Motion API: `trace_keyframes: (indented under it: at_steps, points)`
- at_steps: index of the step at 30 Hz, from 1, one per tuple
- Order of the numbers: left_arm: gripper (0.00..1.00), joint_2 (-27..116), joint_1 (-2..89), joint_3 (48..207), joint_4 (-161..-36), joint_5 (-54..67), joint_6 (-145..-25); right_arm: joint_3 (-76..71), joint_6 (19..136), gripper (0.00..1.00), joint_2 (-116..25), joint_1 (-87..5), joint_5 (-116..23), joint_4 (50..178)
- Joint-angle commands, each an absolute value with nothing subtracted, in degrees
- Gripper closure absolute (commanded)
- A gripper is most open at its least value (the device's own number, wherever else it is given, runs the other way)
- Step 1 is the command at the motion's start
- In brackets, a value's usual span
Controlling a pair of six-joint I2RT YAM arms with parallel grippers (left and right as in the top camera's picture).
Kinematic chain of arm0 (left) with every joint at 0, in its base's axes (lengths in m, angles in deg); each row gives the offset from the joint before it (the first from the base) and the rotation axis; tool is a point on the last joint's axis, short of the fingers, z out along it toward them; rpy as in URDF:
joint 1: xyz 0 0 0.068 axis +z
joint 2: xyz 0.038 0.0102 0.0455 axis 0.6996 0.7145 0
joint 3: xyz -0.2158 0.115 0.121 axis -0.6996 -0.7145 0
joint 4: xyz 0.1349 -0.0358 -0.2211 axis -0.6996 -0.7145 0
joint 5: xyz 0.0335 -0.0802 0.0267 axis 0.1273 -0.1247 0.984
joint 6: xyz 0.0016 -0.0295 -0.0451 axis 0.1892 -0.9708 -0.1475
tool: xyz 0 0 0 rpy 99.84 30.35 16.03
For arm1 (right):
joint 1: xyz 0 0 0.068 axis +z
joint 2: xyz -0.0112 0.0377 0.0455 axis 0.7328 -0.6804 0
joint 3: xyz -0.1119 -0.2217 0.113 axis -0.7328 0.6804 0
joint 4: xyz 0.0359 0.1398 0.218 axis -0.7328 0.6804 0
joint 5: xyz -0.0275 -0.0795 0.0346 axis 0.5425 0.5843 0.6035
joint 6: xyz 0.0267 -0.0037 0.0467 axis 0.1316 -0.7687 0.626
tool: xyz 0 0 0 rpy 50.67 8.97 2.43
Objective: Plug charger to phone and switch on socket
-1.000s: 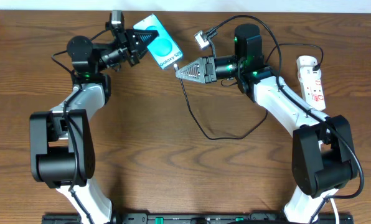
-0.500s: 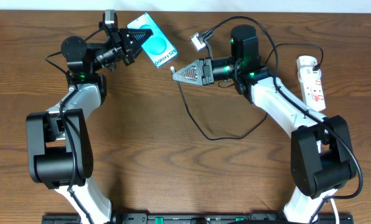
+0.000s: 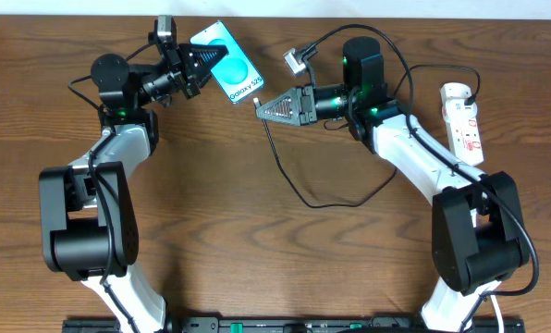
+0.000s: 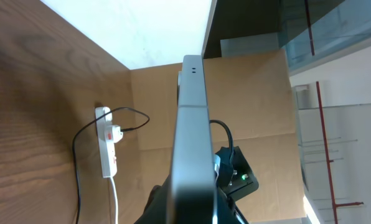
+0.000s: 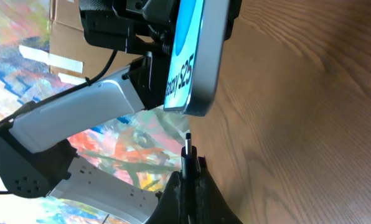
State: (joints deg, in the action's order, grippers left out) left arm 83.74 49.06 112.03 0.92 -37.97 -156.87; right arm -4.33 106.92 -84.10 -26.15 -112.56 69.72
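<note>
Your left pincer (image 3: 198, 63) pinches the glossy rectangular phone (image 3: 231, 74); your right pincer (image 3: 263, 107) clamps the thin black charger (image 3: 314, 205) tip, near the far edge of the wood-grain desk (image 3: 257, 268).

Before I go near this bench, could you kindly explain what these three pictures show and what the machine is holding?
These are two robot arms working over a wooden table. One picture looks down from above. The other two come from small cameras on each arm's wrist, so each shows its own tool close up. The left tool grips a phone with a teal screen, which its wrist camera sees edge-on. The right tool pinches the charger near its plug tip. The tip sits just short of the phone's end and is not yet plugged in. The charger's thin black cable loops across the table. A white socket strip with red-marked switches lies on the right side, with a white plug in it.
</note>
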Motion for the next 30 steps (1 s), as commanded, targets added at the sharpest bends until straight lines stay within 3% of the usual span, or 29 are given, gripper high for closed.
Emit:
trace_keyframes:
  at_steps: [1, 30]
  points:
    - [0.93, 83.85, 48.84, 112.64, 1.64, -38.91, -155.95, -4.96, 107.88, 0.99, -84.39, -25.65, -112.12, 69.81]
    - [0.93, 83.85, 48.01, 112.64, 1.64, -38.32, -154.66, -4.96, 108.06, 0.99, -84.39, -25.78, -115.0, 69.5]
